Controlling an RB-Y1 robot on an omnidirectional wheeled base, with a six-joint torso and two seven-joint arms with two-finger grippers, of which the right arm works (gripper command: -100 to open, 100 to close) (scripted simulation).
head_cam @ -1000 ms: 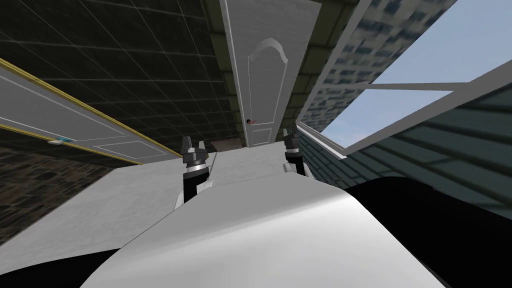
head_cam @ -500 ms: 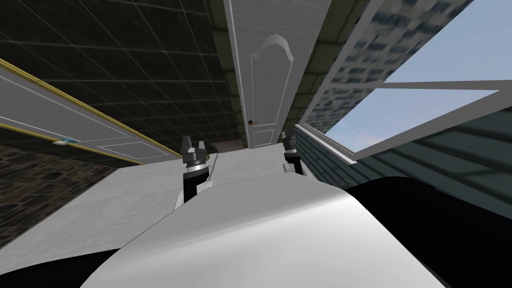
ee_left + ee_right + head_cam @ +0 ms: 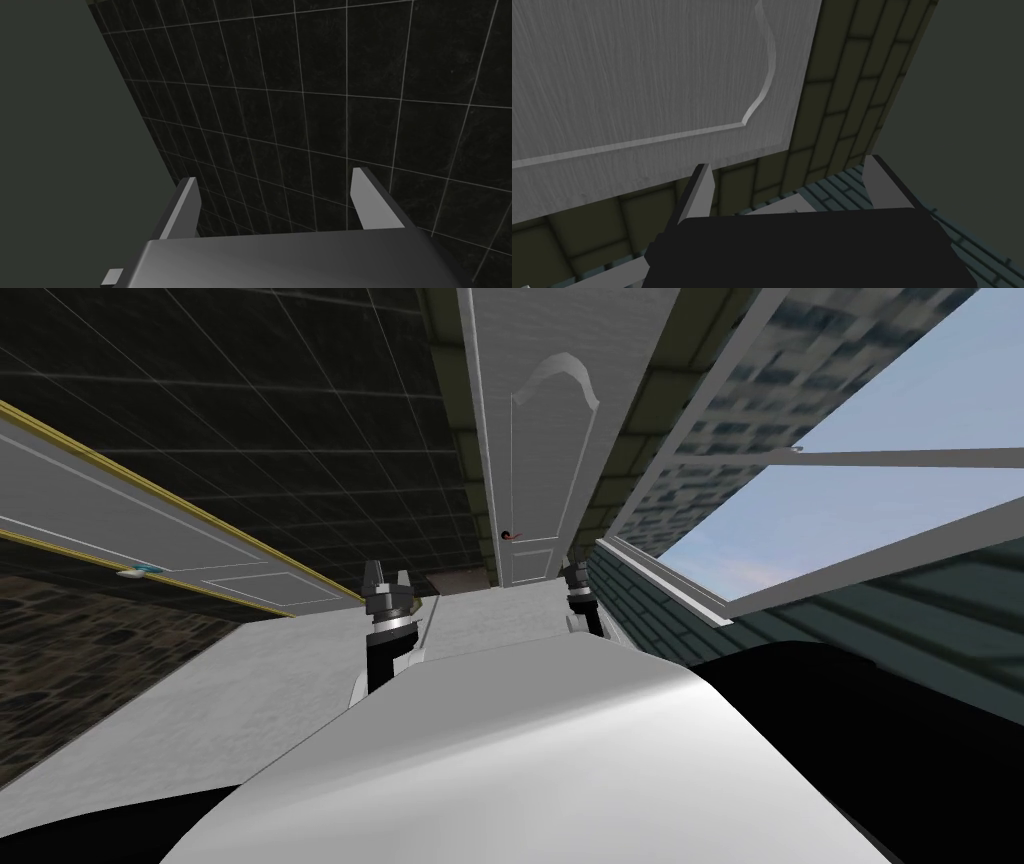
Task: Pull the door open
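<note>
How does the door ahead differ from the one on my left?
The door ahead is white with an arched panel; the left door is grey with rectangular panels and a gold edge. The handle ahead is red, the left handle pale blue. Both are panelled.

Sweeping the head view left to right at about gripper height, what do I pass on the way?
Grey door with gold trim → left gripper, jaws open → dark and red handle on the white door → right gripper, jaws open → window showing sky.
</note>
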